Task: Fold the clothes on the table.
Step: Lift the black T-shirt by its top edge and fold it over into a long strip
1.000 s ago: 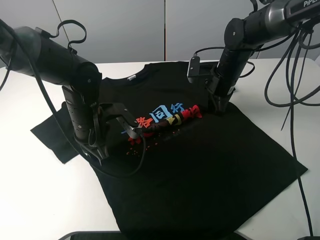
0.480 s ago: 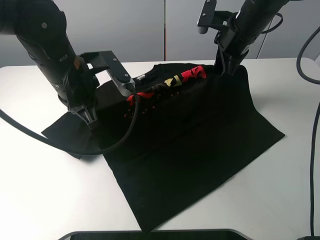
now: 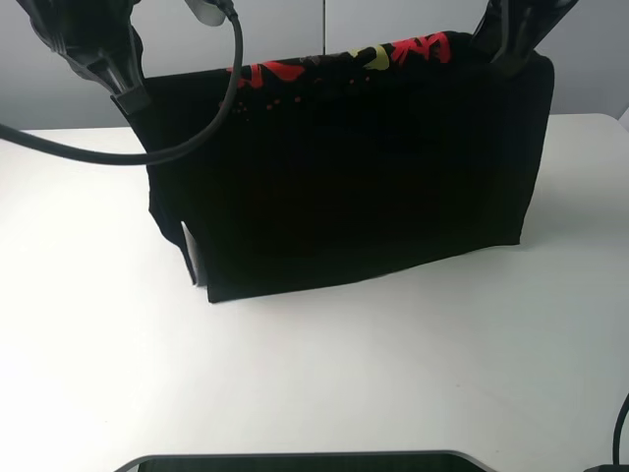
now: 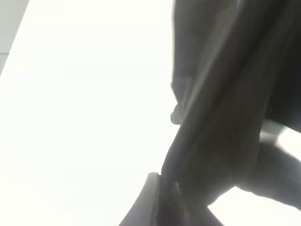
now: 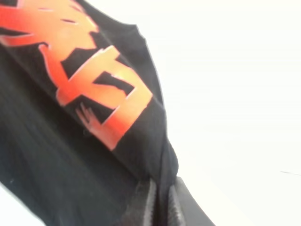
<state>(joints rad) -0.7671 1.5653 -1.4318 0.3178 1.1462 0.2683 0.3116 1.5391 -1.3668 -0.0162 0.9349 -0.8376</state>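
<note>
The black T-shirt point(image 3: 354, 167) hangs above the white bench point(image 3: 393, 383), toward 12 o'clock, red print along its top edge. The left pincer point(image 3: 131, 96), at 10 o'clock, is clamped on one top corner. The right pincer point(image 3: 509, 61), at 1 o'clock, is clamped on the other.

the black t-shirt point(image 3: 344, 167) hung upright as a doubled sheet, red and yellow print along its top edge, lower edge down by the white table point(image 3: 393, 374).
</note>
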